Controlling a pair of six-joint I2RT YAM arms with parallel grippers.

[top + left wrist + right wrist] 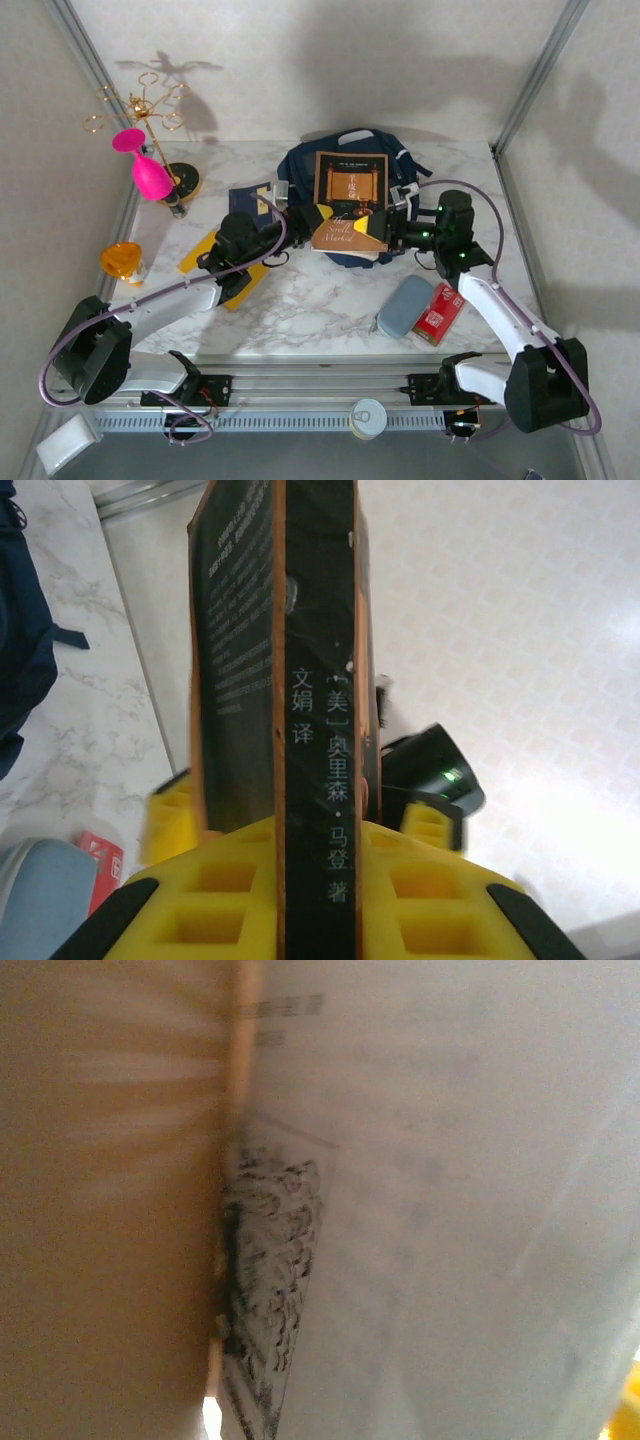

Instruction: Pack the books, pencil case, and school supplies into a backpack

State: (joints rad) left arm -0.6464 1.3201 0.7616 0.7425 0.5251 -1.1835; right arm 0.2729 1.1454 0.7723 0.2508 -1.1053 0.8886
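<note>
left pincer [312,880] is clamping the brown book [350,185] above the backpack [300,165], likely for loading; right pincer [392,228] is hovering alongside, width unclear.

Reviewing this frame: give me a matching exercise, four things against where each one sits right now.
Things:
1 brown book
2 pencil case
3 yellow book
4 orange cup

Places:
A at the table's left edge
B beside the red pack
C clamped in the left gripper, over the backpack
D partly under the left arm

Pairs: 1-C, 2-B, 3-D, 4-A
</note>
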